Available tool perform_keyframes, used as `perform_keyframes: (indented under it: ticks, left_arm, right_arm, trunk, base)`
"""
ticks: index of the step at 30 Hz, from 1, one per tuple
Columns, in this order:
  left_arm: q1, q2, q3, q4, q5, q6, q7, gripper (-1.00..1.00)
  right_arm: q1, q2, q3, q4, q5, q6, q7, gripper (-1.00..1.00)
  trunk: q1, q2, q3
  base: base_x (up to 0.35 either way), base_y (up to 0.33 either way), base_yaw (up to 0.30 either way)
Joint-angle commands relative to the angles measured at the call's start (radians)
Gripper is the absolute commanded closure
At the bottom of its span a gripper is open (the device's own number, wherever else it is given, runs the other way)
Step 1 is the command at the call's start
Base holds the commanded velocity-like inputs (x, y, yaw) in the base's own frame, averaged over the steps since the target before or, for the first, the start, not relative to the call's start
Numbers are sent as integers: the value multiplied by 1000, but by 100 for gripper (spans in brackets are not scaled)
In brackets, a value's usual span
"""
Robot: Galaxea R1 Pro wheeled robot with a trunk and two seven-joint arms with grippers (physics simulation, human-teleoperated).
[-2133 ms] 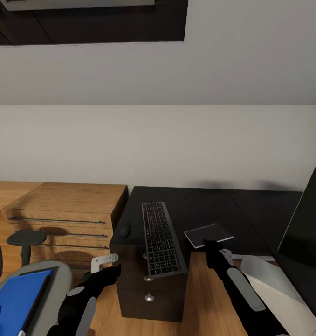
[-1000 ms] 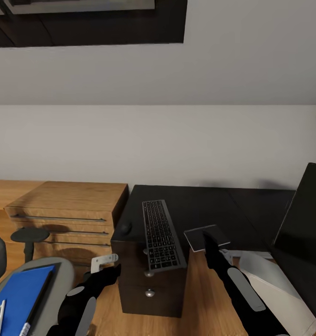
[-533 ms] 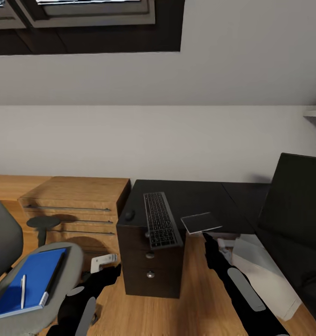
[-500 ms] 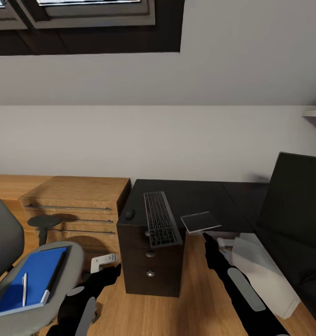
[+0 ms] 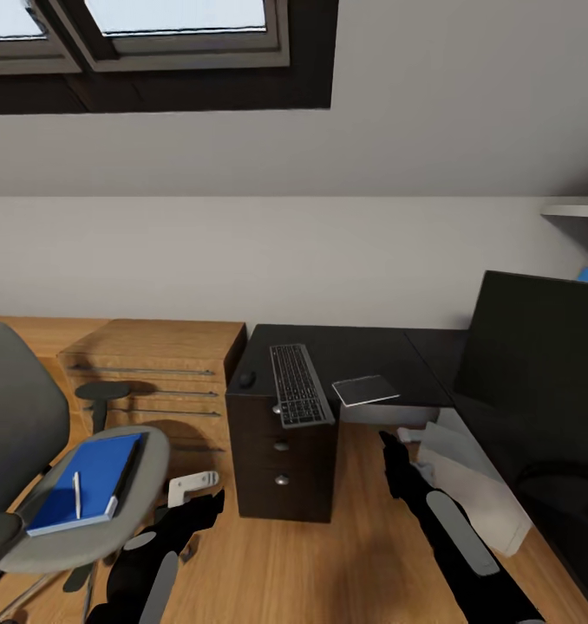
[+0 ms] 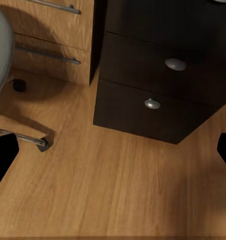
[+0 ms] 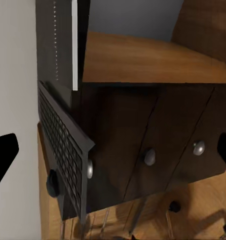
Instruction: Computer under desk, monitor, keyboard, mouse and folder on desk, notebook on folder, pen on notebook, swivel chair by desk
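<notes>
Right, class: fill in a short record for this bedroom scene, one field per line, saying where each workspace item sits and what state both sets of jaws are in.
desk: black top, drawer unit at its near end
keyboard: on desk, near end overhanging the drawers
mouse: on desk, left of keyboard
notebook: on desk, right of keyboard
monitor: at right, base hidden
folder: on swivel chair seat
pen: on folder
computer: leaning on floor under desk
left gripper: jaws open, empty
right gripper: jaws open, empty

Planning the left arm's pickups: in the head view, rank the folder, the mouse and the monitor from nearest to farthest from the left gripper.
1. The folder, on the swivel chair seat, beside the left gripper.
2. The mouse, on the desk corner ahead.
3. The monitor, far across on the right.
</notes>
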Motion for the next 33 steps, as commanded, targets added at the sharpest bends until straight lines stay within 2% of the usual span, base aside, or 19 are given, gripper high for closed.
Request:
perform_keyframes:
  ticks: [1, 2, 5, 6, 7, 8, 9, 10, 15, 22, 28, 29, 31, 33]
  left_arm:
    - [-1, 0, -1, -1, 10, 3, 9, -100]
    - [-1, 0, -1, -1, 10, 3, 9, -100]
    - [-1, -1, -1, -1, 10, 3, 9, -100]
    - [-1, -1, -1, -1, 10, 3, 9, -100]
    - [-1, -1, -1, -1, 10, 3, 9, -100]
    - [-1, -1, -1, -1, 10, 3, 9, -100]
    - [-1, -1, -1, -1, 10, 3, 9, -100]
    - [-1, -1, -1, -1, 10, 2, 9, -100]
    - [-1, -1, -1, -1, 11, 3, 9, -100]
    - [-1, 0, 0, -1, 10, 3, 10, -100]
    - [-1, 2, 4, 15, 10, 3, 11, -100]
    - [-1, 4, 8, 46, 10, 2, 12, -100]
    - [-1, 9, 16, 80, 10, 0, 11, -100]
    - [-1, 16, 23, 154, 8, -3, 11, -100]
  right_arm:
    - [-1, -5, 3, -20, 2, -1, -32, -100]
    - [-1, -11, 5, -62, 23, -1, -95, -100]
    - [-1, -17, 7, -126, 76, 1, -206, -100]
    - [0, -20, 8, -168, 122, 2, -284, -100]
    - [0, -21, 8, -188, 147, 3, -322, -100]
    - [1, -22, 8, -223, 196, 4, -392, -100]
    - [1, -22, 8, -239, 219, 4, -424, -100]
    - [4, -22, 8, -262, 263, 4, -478, -100]
    - [12, -21, 8, -296, 365, 4, -571, -100]
    - [14, -20, 12, -300, 382, 8, -585, -100]
    - [15, -19, 16, -281, 385, 8, -549, -100]
    - [15, -19, 22, -252, 386, 9, -512, -100]
    - [16, -19, 40, -231, 387, 8, -495, -100]
    - [16, -18, 96, -187, 392, 7, -480, -100]
  trunk:
    - [0, -1, -1]
    - [0, -1, -1]
    - [-4, 6, 2]
    - [-8, 13, 5]
    - [-12, 20, 8]
    - [-16, 27, 11]
    - [-19, 34, 15]
    - [-23, 41, 18]
    - [-42, 76, 33]
    - [-69, 125, 55]
    - [-92, 167, 74]
    - [-96, 174, 77]
    - [-104, 188, 83]
    - [-111, 202, 90]
  base:
    - [-108, 0, 0]
    - [-69, 0, 0]
    - [-43, 0, 0]
    - [-23, 0, 0]
    - [-18, 0, 0]
    - [-12, 0, 0]
    - [-9, 0, 0]
    - [-6, 0, 0]
    - [-3, 0, 0]
    - [0, 0, 0]
    - [0, 0, 0]
    - [0, 0, 0]
    - [0, 0, 0]
    - [0, 0, 0]
